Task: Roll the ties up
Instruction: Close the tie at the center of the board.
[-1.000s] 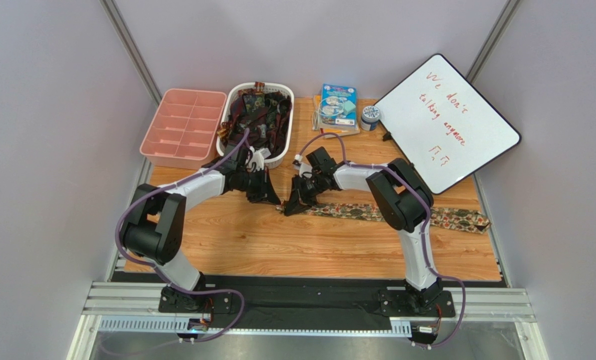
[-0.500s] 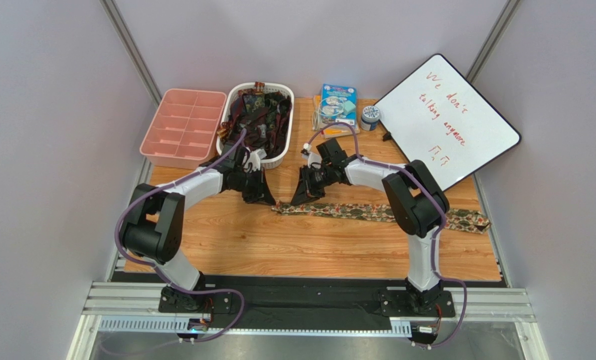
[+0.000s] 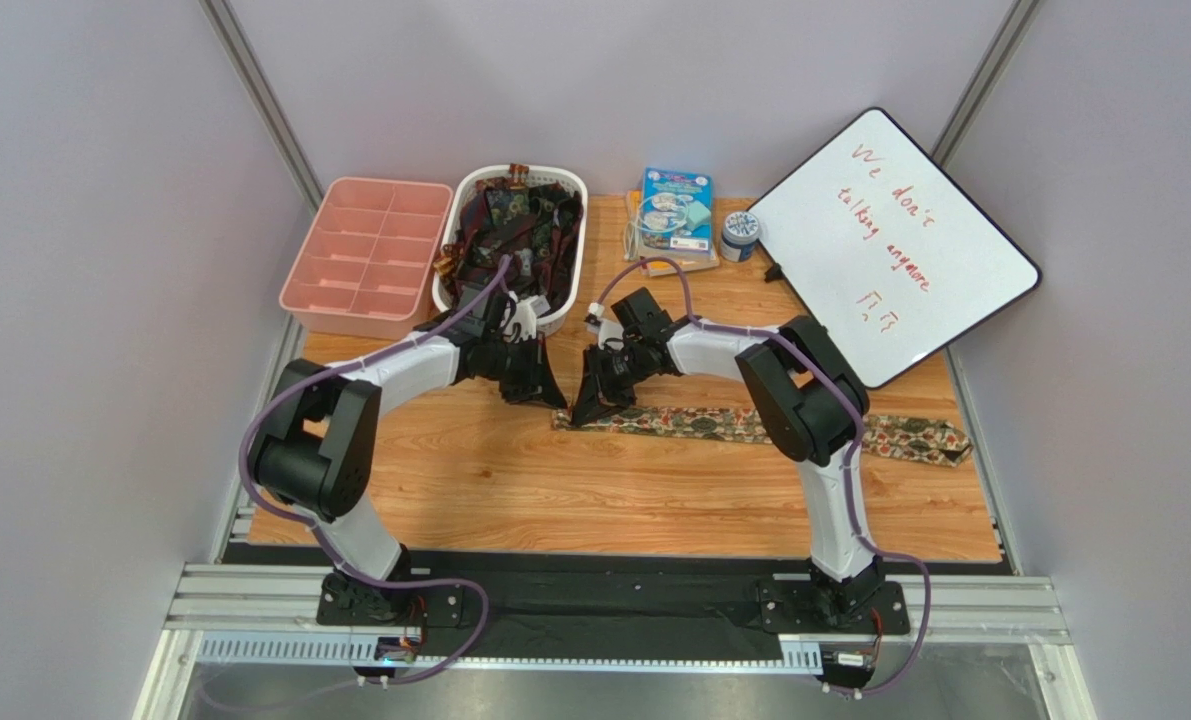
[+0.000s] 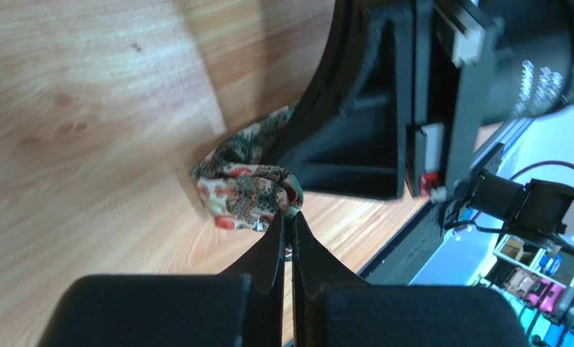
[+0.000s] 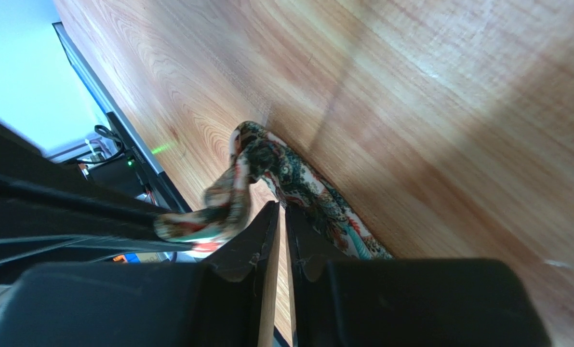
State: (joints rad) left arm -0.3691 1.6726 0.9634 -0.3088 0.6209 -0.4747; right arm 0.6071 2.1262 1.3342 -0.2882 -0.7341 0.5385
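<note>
Two-arm station, seen from above and from both wrists. The olive-and-tan tie [image 3: 691,423] lies flat on the wooden table [image 3: 631,510], running lengthwise from mid-table toward your right, partly hidden under the right arm. Its left end is lifted and folded back on itself into a loose curl, which you find directly between the two grippers.

Your left gripper [image 4: 290,220] points down at this curl. Its fingers are pressed together, and their tips meet the curled edge of the fabric. You cannot tell from the wrist view whether any cloth is actually pinched.

Your right gripper [image 5: 279,210] stands just beside the left one, on the tie's own line. Its fingers are narrow, with a thin slit through which bare wood shows. The folded flap lies on one side of the tips and the flat run of the tie on the other. You cannot tell whether the tips catch fabric.

Behind the grippers, at the far edge of the table, a white basket [image 3: 564,300] holds the other ties [image 3: 504,240], dark and heaped. To its left sits a pink compartment tray [image 3: 368,255]. To its right you see a blue booklet [image 3: 676,210] and a tilted whiteboard [image 3: 894,263] bearing red handwriting.
</note>
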